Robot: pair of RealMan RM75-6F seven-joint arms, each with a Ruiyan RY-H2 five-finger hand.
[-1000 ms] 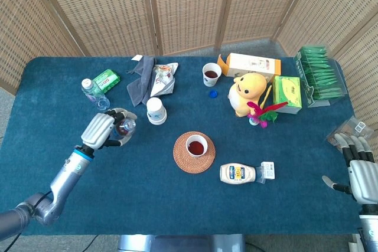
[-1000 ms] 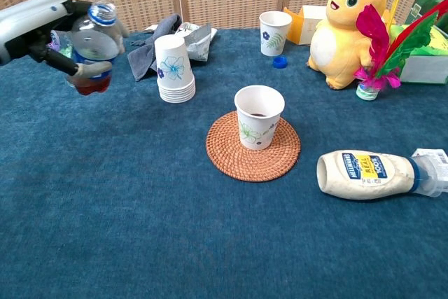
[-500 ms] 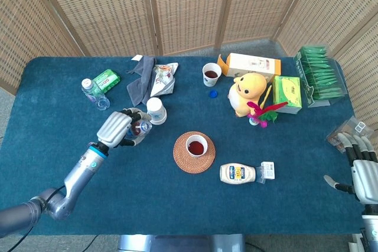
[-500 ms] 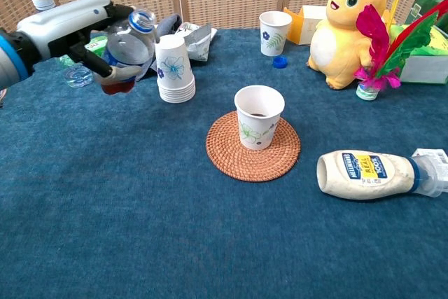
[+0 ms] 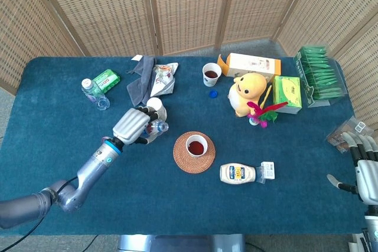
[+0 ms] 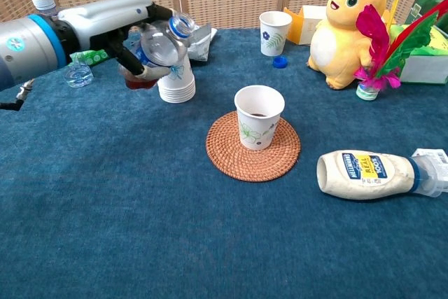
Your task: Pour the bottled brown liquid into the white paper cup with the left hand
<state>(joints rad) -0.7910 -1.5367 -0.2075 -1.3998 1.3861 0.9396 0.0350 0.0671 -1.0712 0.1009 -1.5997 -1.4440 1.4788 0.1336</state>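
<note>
My left hand grips a clear bottle with a little brown liquid at its bottom. The uncapped bottle is tilted, its neck up and to the right, in the air in front of the stack of paper cups. The white paper cup stands on a round woven coaster right of the bottle and has brown liquid in it. My right hand hangs at the table's far right edge, fingers apart, holding nothing.
A second cup of brown liquid and a blue cap sit at the back. A mayonnaise bottle lies right of the coaster. A yellow plush toy, boxes, a grey cloth and a standing water bottle are around.
My left hand has carried the bottle to the right, from the table's left side to just in front of the cup stack. The right hand has barely moved.
</note>
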